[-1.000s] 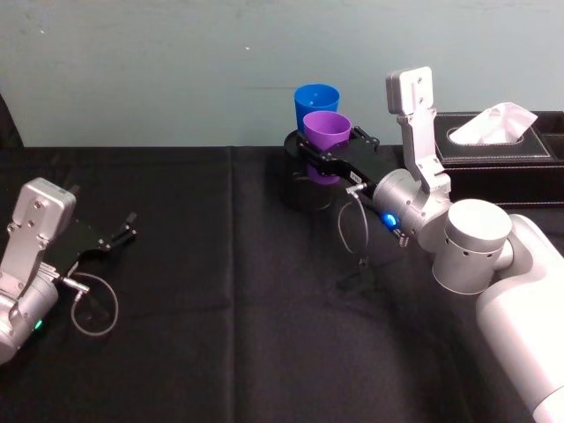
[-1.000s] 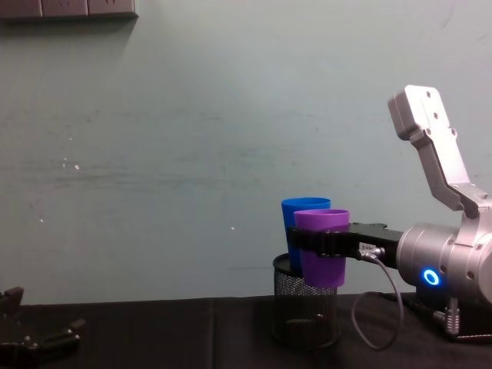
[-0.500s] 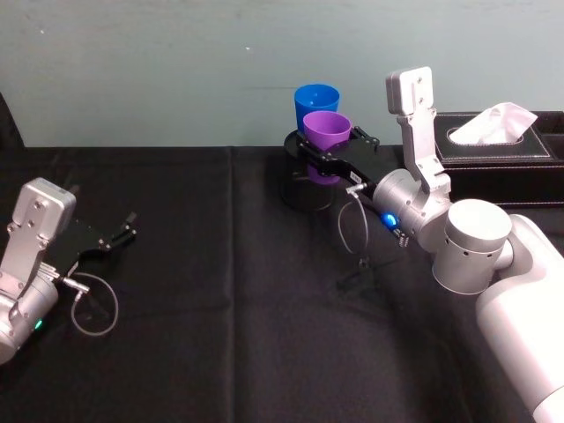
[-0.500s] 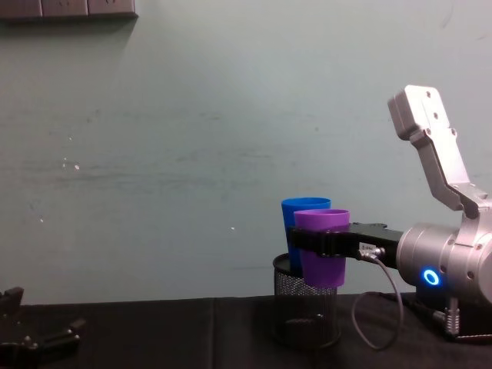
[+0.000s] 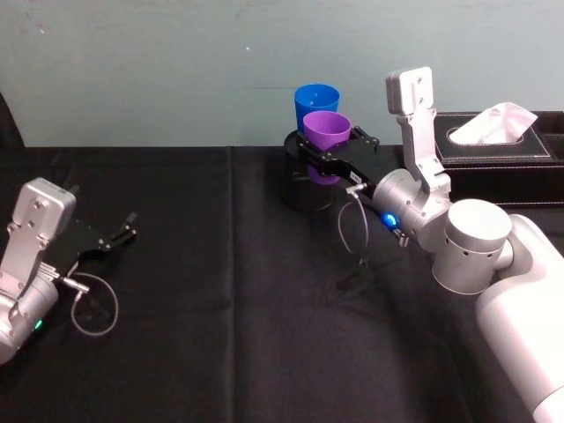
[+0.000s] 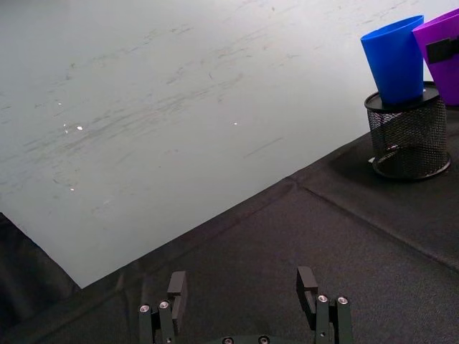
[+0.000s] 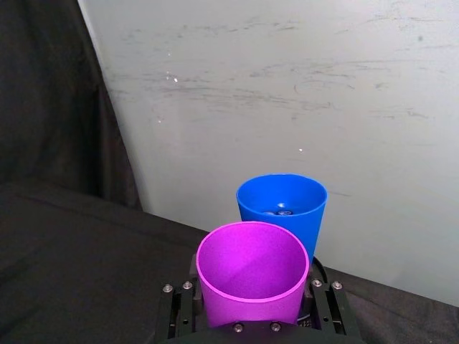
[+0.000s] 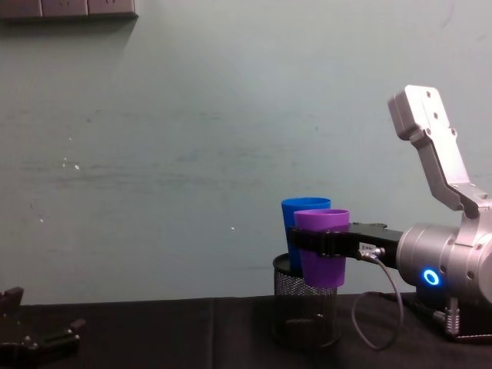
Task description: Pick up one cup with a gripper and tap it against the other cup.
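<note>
Purple plastic sits pinched in your right gripper (image 8: 323, 242): the black jaws clamp the purple cup (image 7: 252, 276) across its upper wall, just under the rim. That holds it upright and lifted off the table (image 5: 220, 308). A hold that high probably leaves the rim and the lower body free to meet the target.

The blue cup (image 8: 305, 204) stands directly beyond it, seated on top of the upturned black mesh pen holder (image 8: 304, 323), so its whole body is exposed. That is likely why you carry the purple one raised to that height. The two walls look very close, but you cannot tell whether they are touching or a sliver apart.

Mind the edges. The purple base hangs about level with the holder's wire rim, which could catch on any downward drift. The wall is close behind the blue cup, so a hard tap could tip it back. The tissue box (image 5: 498, 141) lies to the right, behind your arm. Open cloth lies to the left and back toward the body.

The left gripper (image 6: 244, 287) rests far left, low by the cloth, jaws spread and empty.
</note>
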Motion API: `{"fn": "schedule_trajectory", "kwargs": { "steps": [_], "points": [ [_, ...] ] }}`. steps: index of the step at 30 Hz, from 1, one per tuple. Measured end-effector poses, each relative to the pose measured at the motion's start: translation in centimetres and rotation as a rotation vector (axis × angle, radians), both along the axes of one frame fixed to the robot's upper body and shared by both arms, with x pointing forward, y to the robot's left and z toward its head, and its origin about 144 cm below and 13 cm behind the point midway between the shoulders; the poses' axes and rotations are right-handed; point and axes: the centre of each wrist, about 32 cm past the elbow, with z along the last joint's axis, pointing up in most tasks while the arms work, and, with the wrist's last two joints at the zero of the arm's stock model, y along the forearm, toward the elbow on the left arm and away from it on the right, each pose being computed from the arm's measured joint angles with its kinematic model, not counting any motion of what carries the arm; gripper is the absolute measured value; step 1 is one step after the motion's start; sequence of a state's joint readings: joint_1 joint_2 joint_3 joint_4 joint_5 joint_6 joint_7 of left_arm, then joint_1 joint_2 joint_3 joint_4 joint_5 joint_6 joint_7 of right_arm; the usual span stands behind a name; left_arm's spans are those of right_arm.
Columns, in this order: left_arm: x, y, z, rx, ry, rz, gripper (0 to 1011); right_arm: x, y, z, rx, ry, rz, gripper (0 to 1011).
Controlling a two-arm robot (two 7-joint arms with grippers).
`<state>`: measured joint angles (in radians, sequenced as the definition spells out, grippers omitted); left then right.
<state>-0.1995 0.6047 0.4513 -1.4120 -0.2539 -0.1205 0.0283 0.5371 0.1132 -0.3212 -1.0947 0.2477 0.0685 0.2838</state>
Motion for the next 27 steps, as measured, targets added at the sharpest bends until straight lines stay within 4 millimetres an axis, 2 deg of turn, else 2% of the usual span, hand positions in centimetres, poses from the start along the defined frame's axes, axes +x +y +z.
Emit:
{"fn": "schedule_trajectory", "kwargs": {
  "steps": [27],
  "points": [
    [0.0,0.0,0.0,0.0,0.0,0.0,1000,0.0,0.0,0.0,0.0,0.0,0.0,734]
  ]
}}
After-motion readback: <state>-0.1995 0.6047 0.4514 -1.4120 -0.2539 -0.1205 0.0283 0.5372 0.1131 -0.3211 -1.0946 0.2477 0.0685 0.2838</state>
